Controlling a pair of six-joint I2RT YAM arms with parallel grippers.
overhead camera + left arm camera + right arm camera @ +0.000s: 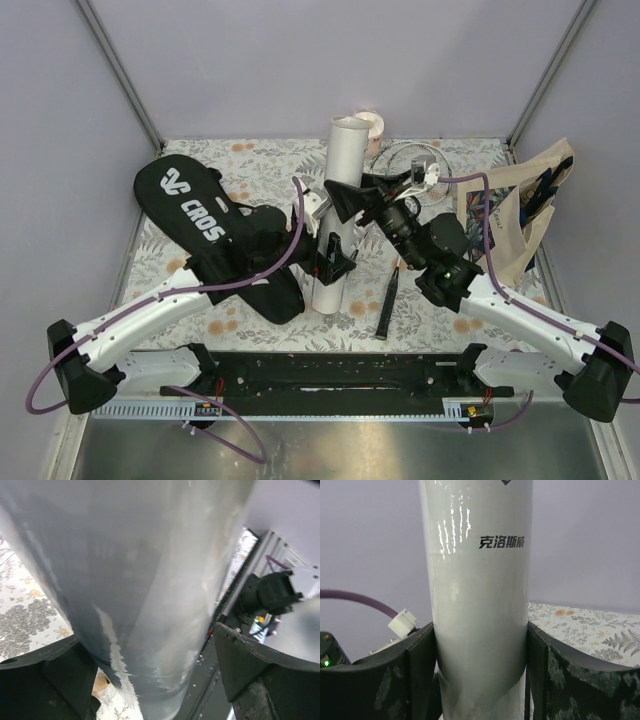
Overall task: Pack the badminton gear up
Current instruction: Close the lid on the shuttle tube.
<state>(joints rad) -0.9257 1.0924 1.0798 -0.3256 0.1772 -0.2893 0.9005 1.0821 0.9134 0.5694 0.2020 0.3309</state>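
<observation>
Racket bag (205, 225): lies flat at 9 o'clock from the tube. Long axis runs from 10 to 4 o'clock. The left arm crosses its near end. Its opening is not visible.
Left gripper (333, 258): jaws straddle the lower part of the tube. The wrist view shows the tube filling the gap. One finger (50, 680) is against it; contact on the other side cannot be confirmed.
Tube (345, 165): white, at table centre, standing near upright. In the top view its long axis runs from 6 to 12 o'clock, leaning slightly toward 1. Whether its base rests on the table (250, 160) cannot be told.
Right gripper (345, 203): clamped on the tube above the left gripper, approaching from 3 o'clock. Both fingers press the wall in the wrist view.
Nearer arm: both are at the tube, but only the right holds it. The left arm is on the bag's side, so it is judged better placed to carry the tube to 9 o'clock.
Racket (388, 300): black handle lies at 4 o'clock from the tube base, close by.
Tote bag (525, 215): at 3 o'clock, well apart.
Open room: floral cloth is bare at 10 to 11 o'clock, beyond the bag. Side walls close in to left and right.
</observation>
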